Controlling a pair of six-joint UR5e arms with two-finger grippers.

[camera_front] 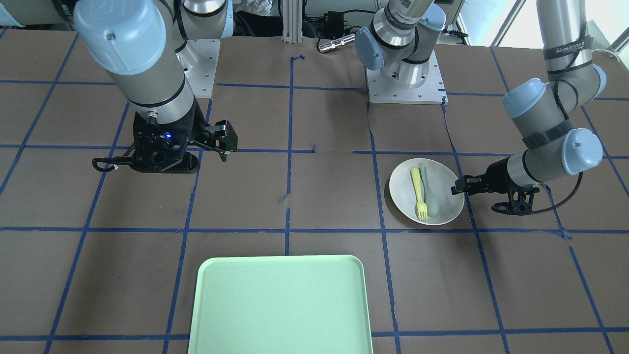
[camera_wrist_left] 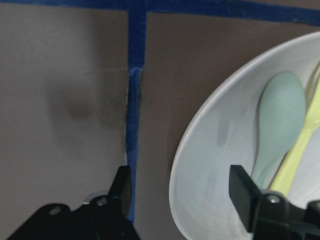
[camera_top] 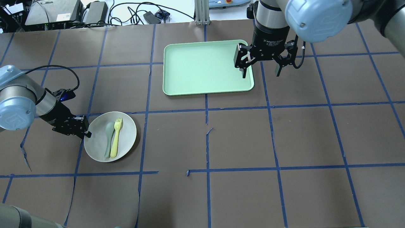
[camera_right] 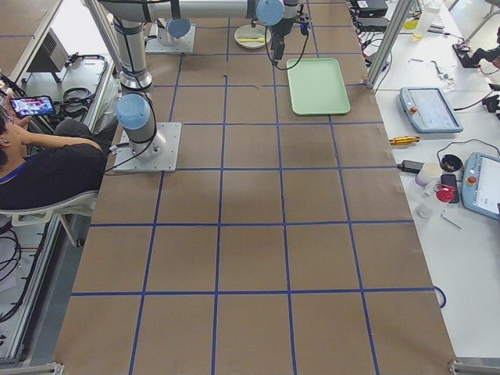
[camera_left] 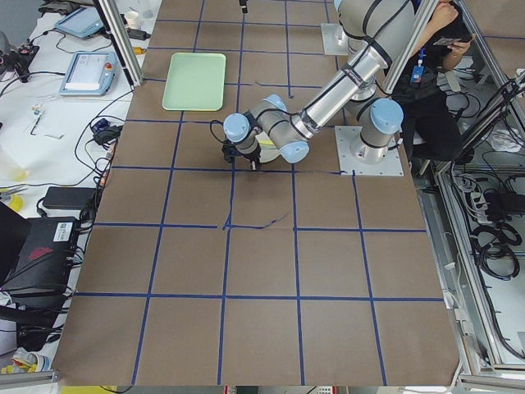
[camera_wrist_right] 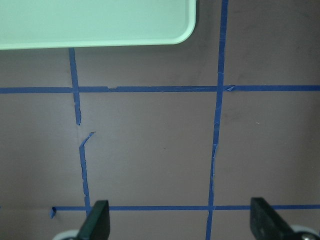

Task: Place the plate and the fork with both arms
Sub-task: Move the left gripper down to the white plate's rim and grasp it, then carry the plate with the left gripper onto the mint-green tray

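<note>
The off-white plate [camera_top: 128, 133] lies on the table at the robot's left, but on the right in the front view [camera_front: 403, 189]. The pale-yellow fork [camera_top: 116, 137] lies in it beside a grey-green spoon [camera_top: 108, 134]. My left gripper [camera_top: 84, 131] is open and low at the plate's left rim. In the left wrist view [camera_wrist_left: 182, 187] one finger is outside the rim and the other over the plate's inside [camera_wrist_left: 215, 165]. My right gripper [camera_top: 261, 68] is open and empty, held above the table by the tray's right edge.
The mint-green tray [camera_top: 202, 66] lies at the far middle of the table; its corner shows in the right wrist view [camera_wrist_right: 90, 20]. Blue tape lines cross the brown table cover. A seated person is beside the robot's base in the side views.
</note>
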